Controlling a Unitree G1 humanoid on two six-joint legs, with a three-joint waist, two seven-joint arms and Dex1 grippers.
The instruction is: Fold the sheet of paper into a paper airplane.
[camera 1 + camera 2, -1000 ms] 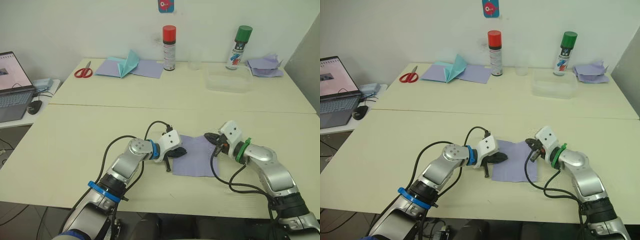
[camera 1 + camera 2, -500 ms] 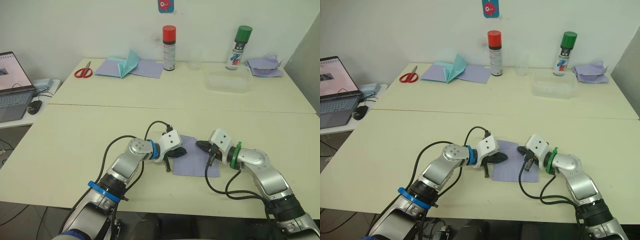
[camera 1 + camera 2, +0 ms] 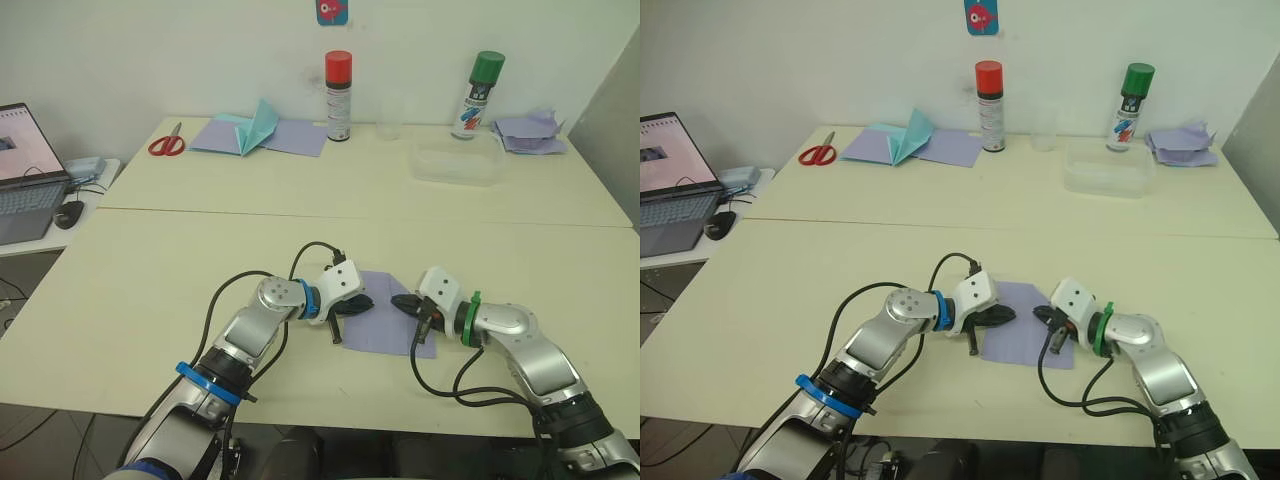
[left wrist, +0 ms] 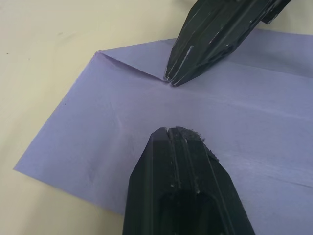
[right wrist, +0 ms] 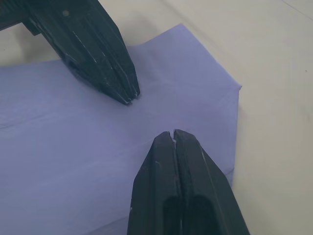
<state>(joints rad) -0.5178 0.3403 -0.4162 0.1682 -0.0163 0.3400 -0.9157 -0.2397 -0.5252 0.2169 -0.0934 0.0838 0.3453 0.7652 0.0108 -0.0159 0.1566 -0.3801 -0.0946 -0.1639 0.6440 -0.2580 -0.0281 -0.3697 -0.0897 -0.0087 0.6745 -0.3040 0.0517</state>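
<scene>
Paper (image 3: 382,318) lies flat on the near table (image 3: 150,290), lavender, its edges slightly askew to the table's front edge. In the left eye view the left gripper (image 3: 352,305) rests over the paper's left edge and the right gripper (image 3: 408,304) over its right part; bare tabletop spreads wide on every side of the paper. Well behind the paper, on the far table, stand a red-capped can (image 3: 338,96), a green-capped can (image 3: 475,95) and a clear tray (image 3: 458,160).

The right eye view shows the same layout: scissors (image 3: 818,153) and a teal plane (image 3: 908,138) sit far beyond the paper, towards the left.

In the left wrist view the left fingers (image 4: 181,186) are pressed together, tip down on the paper; a corner of the paper is turned over in a small triangular fold, just beside the other arm's tip.

In the right wrist view the right fingers (image 5: 181,188) are likewise closed, over the paper near its clipped corner, with bare table beyond that edge.
</scene>
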